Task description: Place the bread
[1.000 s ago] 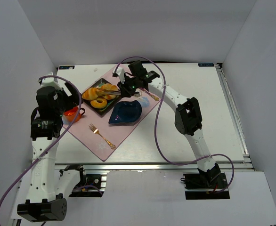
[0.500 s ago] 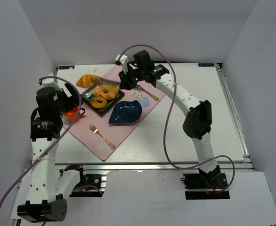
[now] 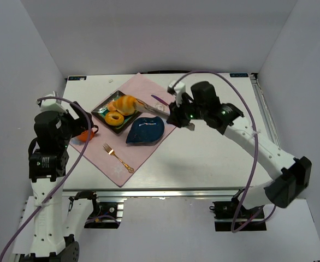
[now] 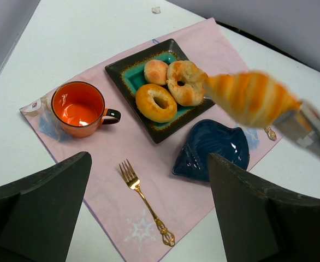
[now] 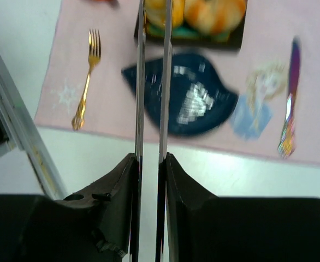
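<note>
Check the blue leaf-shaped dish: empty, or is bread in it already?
Empty. The blue dish shows only bare glaze in the left wrist view. The croissant is held aloft in the tongs, not resting in it.

1. L arm (image 3: 46, 164) stood upright at the table's left edge, elbow bent, wrist tilted down twd the surface.
2. L gripper (image 4: 149, 161) hung above the table, jaws spread wide.
3. R arm (image 3: 258, 147) reached fwd and leftward from its base, forearm stretched out long.
4. R gripper (image 5: 150, 159) pointed left, fingers (image 5: 119, 174) pinched on tongs (image 5: 140, 82), whose blades ran nearly parallel w/ a narrow gap.
</note>
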